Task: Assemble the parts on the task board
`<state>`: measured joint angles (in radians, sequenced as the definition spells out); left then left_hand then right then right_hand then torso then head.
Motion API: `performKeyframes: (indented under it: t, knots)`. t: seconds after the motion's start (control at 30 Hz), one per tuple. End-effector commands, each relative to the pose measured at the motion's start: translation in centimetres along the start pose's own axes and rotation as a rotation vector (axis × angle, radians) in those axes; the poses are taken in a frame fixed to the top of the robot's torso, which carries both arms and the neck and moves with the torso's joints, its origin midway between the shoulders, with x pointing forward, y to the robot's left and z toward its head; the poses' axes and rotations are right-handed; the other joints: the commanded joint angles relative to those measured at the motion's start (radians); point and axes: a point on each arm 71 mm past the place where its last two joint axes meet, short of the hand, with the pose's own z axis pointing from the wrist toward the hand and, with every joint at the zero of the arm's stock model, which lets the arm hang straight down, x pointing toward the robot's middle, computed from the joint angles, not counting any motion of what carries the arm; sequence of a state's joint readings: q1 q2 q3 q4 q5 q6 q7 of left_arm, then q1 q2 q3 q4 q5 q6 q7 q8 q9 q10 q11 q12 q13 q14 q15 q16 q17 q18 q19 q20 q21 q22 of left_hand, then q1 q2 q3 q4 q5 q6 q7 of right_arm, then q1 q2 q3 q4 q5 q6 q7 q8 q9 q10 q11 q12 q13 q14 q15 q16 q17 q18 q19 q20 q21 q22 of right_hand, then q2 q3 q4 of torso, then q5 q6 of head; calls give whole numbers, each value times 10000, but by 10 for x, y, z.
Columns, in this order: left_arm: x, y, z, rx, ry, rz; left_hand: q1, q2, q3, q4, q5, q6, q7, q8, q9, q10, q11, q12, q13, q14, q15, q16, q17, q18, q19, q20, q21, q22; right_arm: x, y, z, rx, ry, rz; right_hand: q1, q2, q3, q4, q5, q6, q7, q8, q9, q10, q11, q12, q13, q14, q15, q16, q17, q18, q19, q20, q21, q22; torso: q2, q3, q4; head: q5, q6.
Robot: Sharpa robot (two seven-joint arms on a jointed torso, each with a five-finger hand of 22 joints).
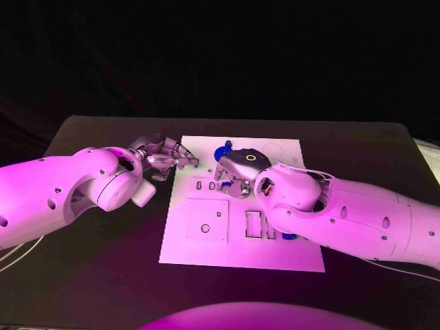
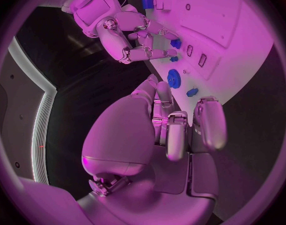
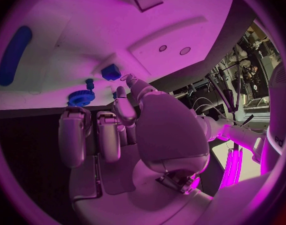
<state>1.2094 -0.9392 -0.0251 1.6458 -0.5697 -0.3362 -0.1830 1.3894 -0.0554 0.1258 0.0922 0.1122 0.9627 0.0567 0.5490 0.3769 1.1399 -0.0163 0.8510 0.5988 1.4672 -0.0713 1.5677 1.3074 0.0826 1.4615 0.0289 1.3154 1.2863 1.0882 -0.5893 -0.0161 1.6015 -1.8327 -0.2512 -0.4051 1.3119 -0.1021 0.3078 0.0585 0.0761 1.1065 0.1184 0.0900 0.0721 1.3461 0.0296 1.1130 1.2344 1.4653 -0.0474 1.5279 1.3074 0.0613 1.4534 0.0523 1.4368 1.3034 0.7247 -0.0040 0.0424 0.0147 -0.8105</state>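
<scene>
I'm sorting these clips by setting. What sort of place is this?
Probably a robotics lab test bench: a black table holding a white task board with cut-out slots and small blue parts such as a gear, with stands and cables behind.

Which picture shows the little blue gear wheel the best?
The left wrist view: the blue gear lies in plain sight on the task board, teeth visible. The right wrist view shows it edge-on near the board's edge. In the head view the right hand hides a small part of it.
</scene>
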Motion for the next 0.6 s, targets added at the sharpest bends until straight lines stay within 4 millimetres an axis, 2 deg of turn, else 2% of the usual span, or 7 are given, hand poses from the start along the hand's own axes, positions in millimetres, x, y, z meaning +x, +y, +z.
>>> performKeyframes:
  t: [0.03, 0.33, 0.6]
  knots:
    - [0, -1, 0, 93, 80, -73, 113, 16, 59, -13, 38, -37, 17, 7, -10, -41, 6, -32, -10, 1036, -67, 31, 2634, -123, -1, 8, -52, -13, -7, 1, -6, -263, -890, 437, -134, -44, -27, 76, -83, -113, 10, -95, -23, -64, 31, -50, -13, 913, 68, -58, 2046, -50, -11, 96, -37, -5, 2, 1, -4, 6, 11]
    - [-1, -1, 0, 64, 74, -106, 112, 7, 70, -13, 35, -51, 29, -3, -29, -58, 15, -58, -32, 1036, -61, 31, 2634, -131, 8, 11, -27, 17, -8, -11, -23, -194, -308, 430, -57, -149, -12, 65, -96, -156, 18, -146, -30, -96, 45, -93, -38, 910, 92, -68, 2038, -41, -28, 130, -58, -38, -7, -3, -20, 1, -4]
    - [-1, 0, 1, 48, 90, -182, 112, 7, 70, -13, 35, -51, 29, -3, -29, -58, 15, -58, -32, 1036, -61, 31, 2634, -131, 8, 11, -27, 17, -3, -17, -25, 52, 172, 119, -16, -132, 20, 61, -78, -122, 9, -136, -23, -127, 40, -148, -77, 911, 90, -66, 2041, -35, -41, 135, -74, -63, -6, 1, -4, -26, 4]
